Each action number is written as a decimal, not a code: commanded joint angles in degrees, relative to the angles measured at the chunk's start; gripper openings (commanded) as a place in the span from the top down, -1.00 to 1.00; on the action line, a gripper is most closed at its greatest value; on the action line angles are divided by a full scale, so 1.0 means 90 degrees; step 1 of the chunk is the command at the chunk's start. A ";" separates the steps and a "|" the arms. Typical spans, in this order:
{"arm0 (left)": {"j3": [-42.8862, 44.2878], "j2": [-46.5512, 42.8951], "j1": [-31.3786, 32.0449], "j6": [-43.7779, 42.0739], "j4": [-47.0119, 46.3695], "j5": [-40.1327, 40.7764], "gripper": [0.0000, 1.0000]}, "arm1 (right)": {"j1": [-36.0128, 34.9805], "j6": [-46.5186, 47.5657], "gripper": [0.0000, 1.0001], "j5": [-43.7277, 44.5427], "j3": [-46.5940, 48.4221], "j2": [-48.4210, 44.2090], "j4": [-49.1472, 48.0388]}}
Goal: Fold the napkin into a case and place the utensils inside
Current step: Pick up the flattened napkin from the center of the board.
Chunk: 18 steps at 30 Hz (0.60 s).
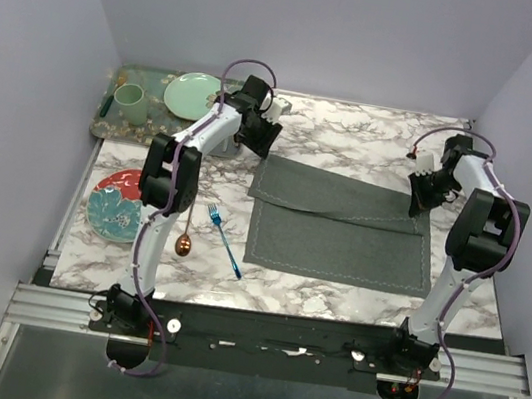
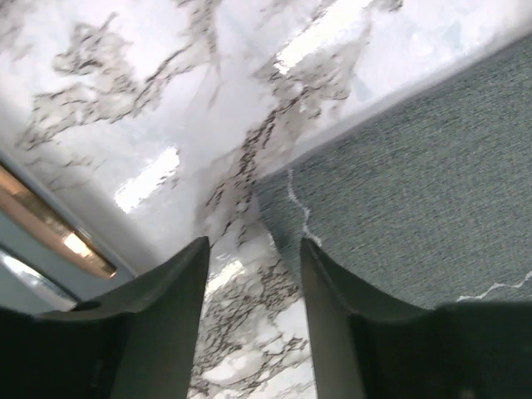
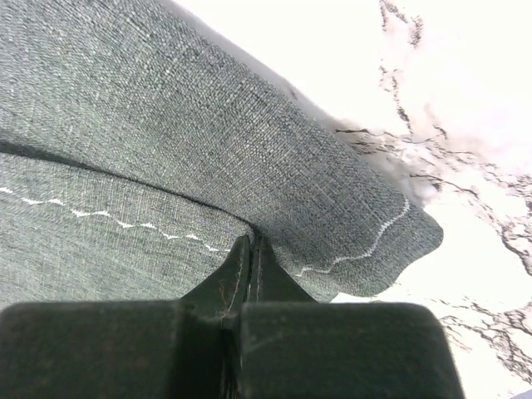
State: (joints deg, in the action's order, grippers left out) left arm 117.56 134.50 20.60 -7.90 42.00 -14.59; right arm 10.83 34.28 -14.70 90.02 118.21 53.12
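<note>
The dark grey napkin lies on the marble table with its far strip folded toward me over the rest. No case is in view. My left gripper is open at the napkin's far left corner, with bare marble between its fingers and one tip at the cloth's edge. My right gripper is shut on the napkin's folded layer near the far right corner, the cloth pinched at its tips. The blue fork and the copper spoon lie left of the napkin.
A red and teal plate sits by the left edge. The patterned green tray at the far left holds a green plate and a cup. Its rim shows just left of my left gripper.
</note>
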 commanded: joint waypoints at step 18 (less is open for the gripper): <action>-0.3706 -0.2014 0.0191 0.1405 -0.1385 0.0232 -0.20 | -0.0041 0.0175 0.99 -0.0183 -0.0129 -0.0586 0.0396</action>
State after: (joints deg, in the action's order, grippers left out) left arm 84.31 115.87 20.67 3.25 33.78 -15.27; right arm 10.81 35.38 -15.22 87.79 113.34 54.92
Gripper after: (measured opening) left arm 0.627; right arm 0.014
